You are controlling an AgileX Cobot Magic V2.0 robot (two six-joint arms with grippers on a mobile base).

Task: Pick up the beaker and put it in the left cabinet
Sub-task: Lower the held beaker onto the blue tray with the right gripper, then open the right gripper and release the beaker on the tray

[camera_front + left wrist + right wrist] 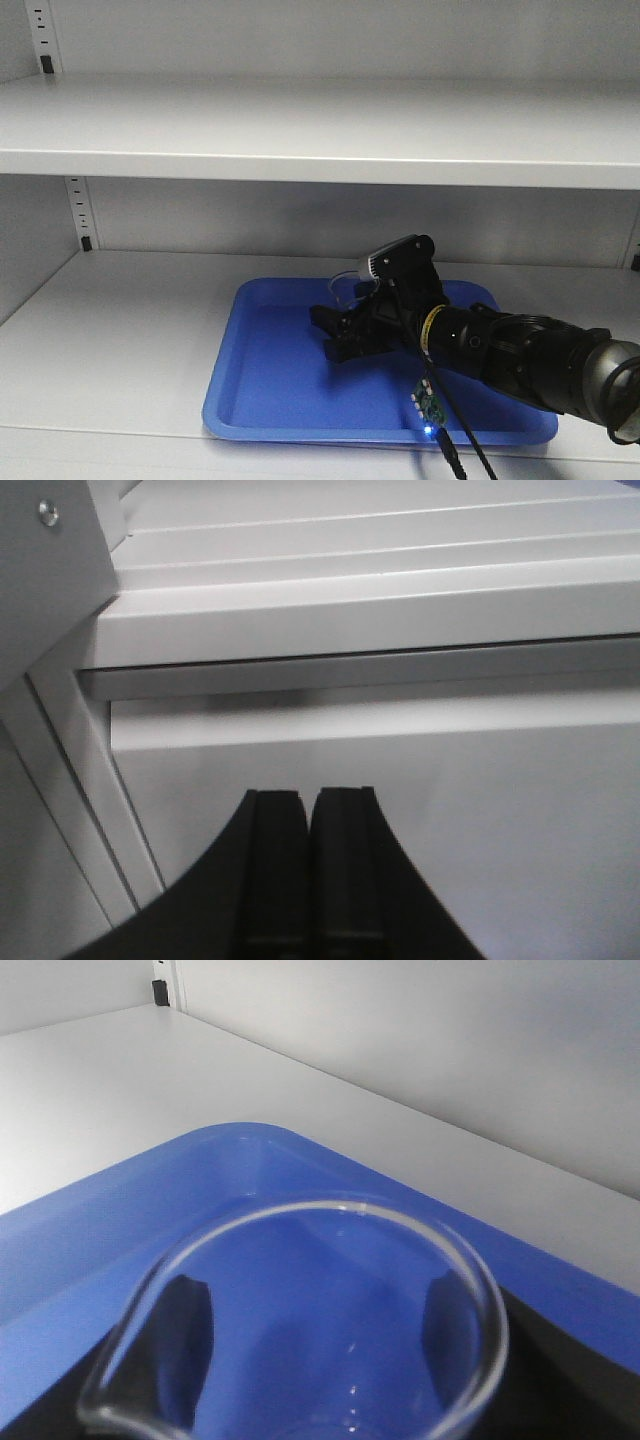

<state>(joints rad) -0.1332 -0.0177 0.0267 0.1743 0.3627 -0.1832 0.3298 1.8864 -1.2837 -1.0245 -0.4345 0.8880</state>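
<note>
Beaker [300, 1310]: clear glass, round rim, small pouring spout at the lower left in the right wrist view. It sits clamped between the right gripper's [345, 330] fingers [190, 1345] over the blue tray [270, 390] on the cabinet's [300, 130] lower shelf. No writing is legible. Left gripper [310, 870] is closed, empty.

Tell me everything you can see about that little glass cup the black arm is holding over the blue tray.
The beaker is small, clear glass and looks empty, with a round rim and a little pouring spout at one side. It stands roughly upright between the two black fingers of the right gripper, which press its wall on either side. It sits over the blue tray on the lower shelf of the left cabinet; whether its base touches the tray cannot be seen.
</note>
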